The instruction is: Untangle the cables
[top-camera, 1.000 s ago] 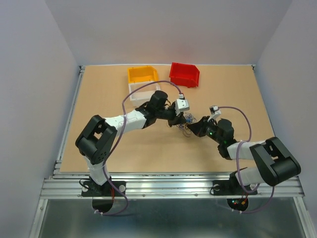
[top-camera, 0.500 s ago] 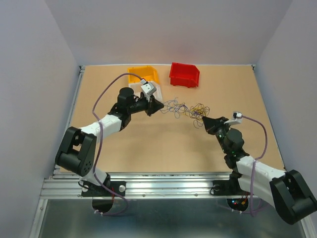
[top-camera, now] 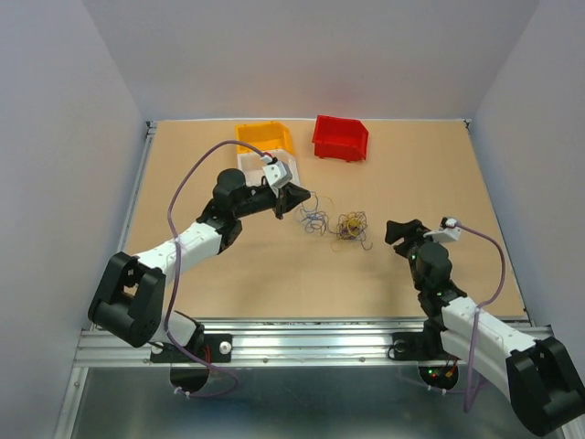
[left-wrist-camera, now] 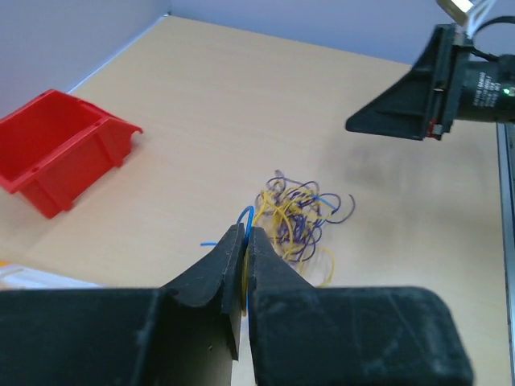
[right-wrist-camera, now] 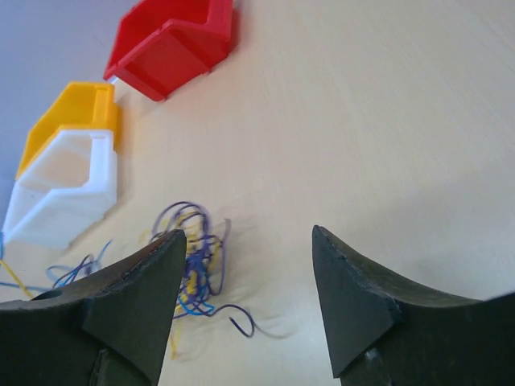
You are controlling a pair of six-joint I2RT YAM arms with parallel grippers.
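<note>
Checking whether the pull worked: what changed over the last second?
The arms pulled apart, stretching the cables. The right gripper then let go and opened, and they dropped slack onto the table. The left gripper stays shut on a blue cable. The red bin is unmoved.

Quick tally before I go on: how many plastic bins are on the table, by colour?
Red plastic bin: 1
Yellow-orange plastic bin: 1
White plastic bin: 1
Total: 3 bins
</note>
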